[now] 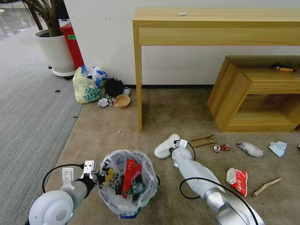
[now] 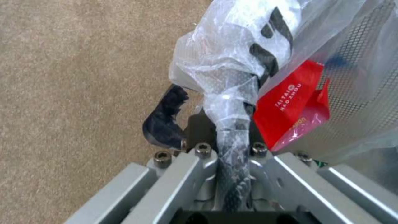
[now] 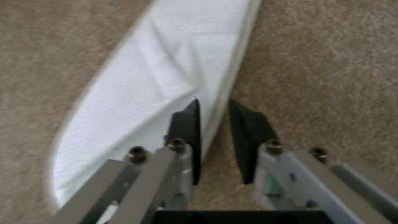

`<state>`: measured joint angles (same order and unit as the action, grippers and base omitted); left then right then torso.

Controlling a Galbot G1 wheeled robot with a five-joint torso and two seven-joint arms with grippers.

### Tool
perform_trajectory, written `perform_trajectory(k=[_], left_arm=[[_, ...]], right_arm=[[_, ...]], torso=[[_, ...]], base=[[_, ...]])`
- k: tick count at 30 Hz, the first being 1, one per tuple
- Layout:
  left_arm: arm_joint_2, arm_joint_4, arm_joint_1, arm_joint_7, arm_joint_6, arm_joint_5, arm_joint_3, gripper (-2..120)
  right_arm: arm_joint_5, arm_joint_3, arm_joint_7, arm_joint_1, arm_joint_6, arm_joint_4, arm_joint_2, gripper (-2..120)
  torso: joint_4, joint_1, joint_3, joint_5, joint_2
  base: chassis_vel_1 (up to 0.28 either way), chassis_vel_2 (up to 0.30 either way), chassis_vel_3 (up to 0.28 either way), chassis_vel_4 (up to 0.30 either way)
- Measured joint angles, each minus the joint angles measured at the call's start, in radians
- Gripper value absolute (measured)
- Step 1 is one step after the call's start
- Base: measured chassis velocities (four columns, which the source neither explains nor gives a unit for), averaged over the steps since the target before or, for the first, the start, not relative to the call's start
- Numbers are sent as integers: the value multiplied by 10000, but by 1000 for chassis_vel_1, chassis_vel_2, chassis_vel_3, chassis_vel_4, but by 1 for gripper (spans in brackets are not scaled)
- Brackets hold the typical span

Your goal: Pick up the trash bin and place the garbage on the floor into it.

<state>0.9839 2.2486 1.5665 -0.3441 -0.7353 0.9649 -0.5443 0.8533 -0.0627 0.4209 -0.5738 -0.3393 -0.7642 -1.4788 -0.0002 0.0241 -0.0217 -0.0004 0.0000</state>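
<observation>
Beige carpet (image 1: 175, 112) runs under a wooden console surface (image 1: 218, 18) against the white wall. I hold the trash bin (image 1: 128, 184) at its near-left rim with the left gripper (image 1: 99, 178); in the left wrist view its jaws are clamped on the rim and bunched liner, bin (image 2: 331, 93) hanging just ahead. Red wrappers lie inside the bin.

My right gripper (image 1: 173, 147) sits at the heel end of the white slipper (image 1: 166, 145), jaws slightly apart, straddling the slipper's (image 3: 157, 93) side edge, one finger (image 3: 188, 124) over the white upper, the other over carpet. I judge the slipper not yet gripped. Its long axis runs away from the jaws, off toward the bin. The right arm is clearly the farther-reaching one.

Count on the floor: two slippers, one cardboard piece (image 1: 203, 140), one crushed red can (image 1: 221, 147), one clear plastic wad (image 1: 250, 149), one pale-blue tissue (image 1: 278, 147), one red wrapper (image 1: 237, 179), one wood stick (image 1: 266, 187).
</observation>
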Motion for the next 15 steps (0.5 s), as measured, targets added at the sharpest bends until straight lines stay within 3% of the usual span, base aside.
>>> perform_trajectory(k=[8, 15], left_arm=[[-6, -136, -148, 35, 0, 18, 82, 0], [-14, -158, -129, 44, 0, 18, 72, 0]], right_arm=[[1050, 45, 1136, -432, -628, -1322, -287, 57], [1635, 52, 1983, -358, -670, -1050, -834, 82]], torso=[[0, 0, 0, -1, 0], [2, 0, 0, 0, 0]], base=[[0, 0, 0, 0], [0, 0, 0, 0]])
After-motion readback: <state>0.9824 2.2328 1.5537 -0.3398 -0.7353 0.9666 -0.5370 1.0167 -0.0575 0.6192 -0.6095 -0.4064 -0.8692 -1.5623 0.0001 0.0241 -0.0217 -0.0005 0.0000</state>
